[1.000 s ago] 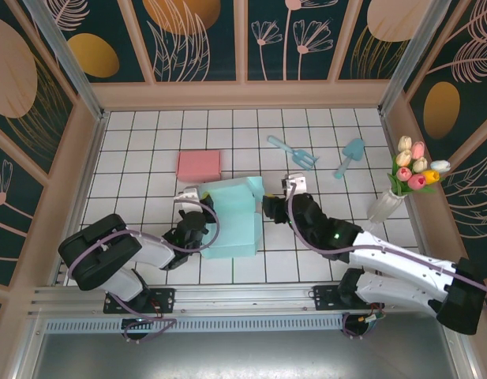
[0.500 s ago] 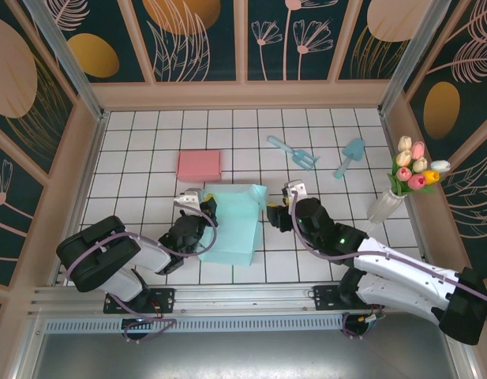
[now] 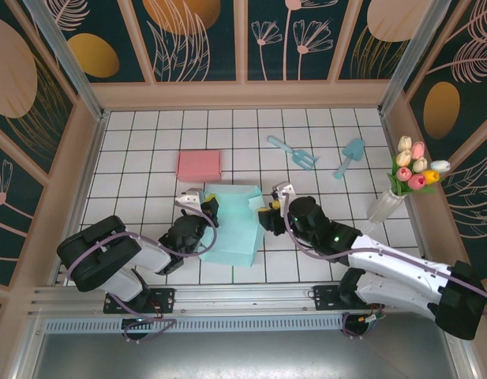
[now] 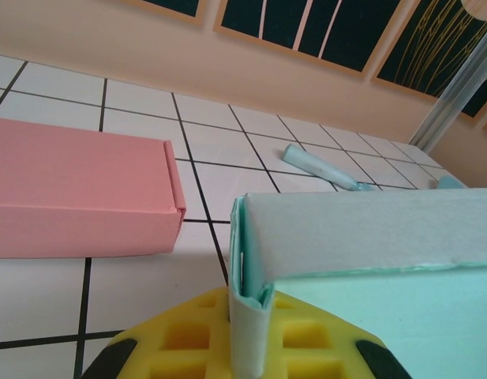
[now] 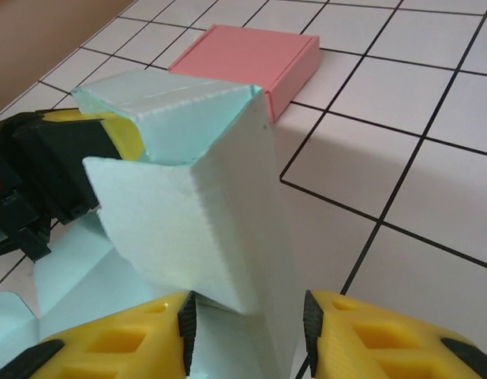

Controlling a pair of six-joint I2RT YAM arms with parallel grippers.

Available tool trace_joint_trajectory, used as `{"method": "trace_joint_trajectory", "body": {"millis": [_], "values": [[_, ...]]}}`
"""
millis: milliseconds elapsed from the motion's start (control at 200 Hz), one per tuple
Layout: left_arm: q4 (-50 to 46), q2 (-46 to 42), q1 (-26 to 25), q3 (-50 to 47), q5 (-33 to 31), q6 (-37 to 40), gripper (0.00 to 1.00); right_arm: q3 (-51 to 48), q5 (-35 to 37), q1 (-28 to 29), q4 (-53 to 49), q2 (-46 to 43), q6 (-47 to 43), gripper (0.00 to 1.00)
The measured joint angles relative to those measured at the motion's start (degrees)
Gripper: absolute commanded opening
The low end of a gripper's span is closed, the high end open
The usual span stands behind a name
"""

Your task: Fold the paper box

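The teal paper box lies partly folded on the tiles between the arms. My left gripper is at its left side, shut on the upright left wall; up close the folded paper strip is pinched between the yellow fingers, and the box's back wall runs off to the right. My right gripper is at the box's right corner. Seen from the wrist, it stands open astride the raised corner fold, with a gap at the right pad. The left gripper's yellow finger is behind that fold.
A closed pink box lies just behind the teal one. Two small blue garden tools lie further back on the right. A vase of tulips stands by the right wall.
My right gripper moved left onto the box's right corner and its jaws narrowed. The box's raised flap came inward. The left gripper kept its grip in place.
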Motion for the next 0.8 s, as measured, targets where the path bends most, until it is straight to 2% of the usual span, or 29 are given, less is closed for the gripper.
{"method": "trace_joint_trajectory", "body": {"millis": [310, 801], "values": [[-1.64, 0.5, 0.0, 1.16, 0.74, -0.28, 0.0, 1.57, 1.51, 2.32, 2.45, 6.71, 0.26, 0.4], [-10.78, 0.11, 0.76, 2.93, -5.14, -4.79, 0.0, 13.35, 18.64, 6.51, -0.48, 25.05, 1.99, 0.39]]}}
